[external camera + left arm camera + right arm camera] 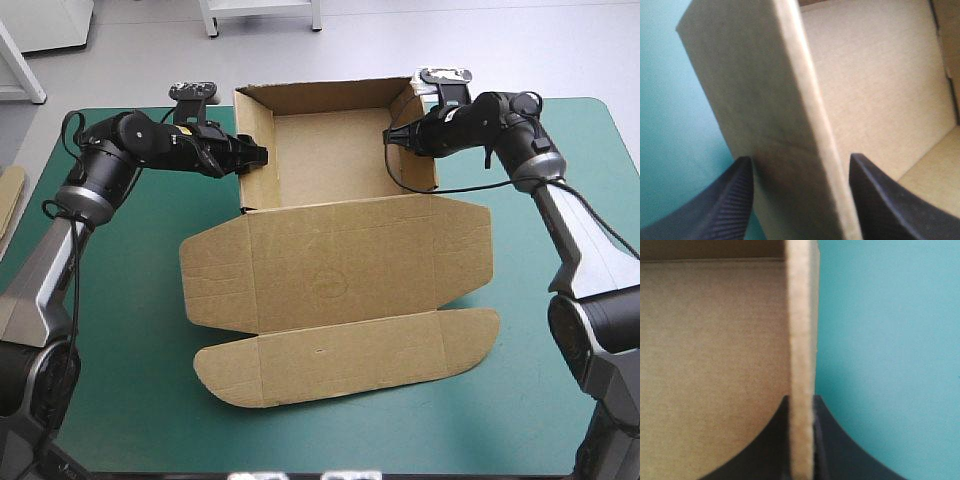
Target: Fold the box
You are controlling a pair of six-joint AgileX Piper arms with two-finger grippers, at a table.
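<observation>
Left gripper (262, 155) released, astride the box (340, 262) wall; right gripper (391, 137) grasping opposite wall.

Pale cut edge of one raised wall of the brown board box (801, 315), seen end-on, pinched between the broad black fingers (840, 450) of the right gripper (801, 402); box interior on one side, teal-green table cover (890, 340) on the other.
</observation>
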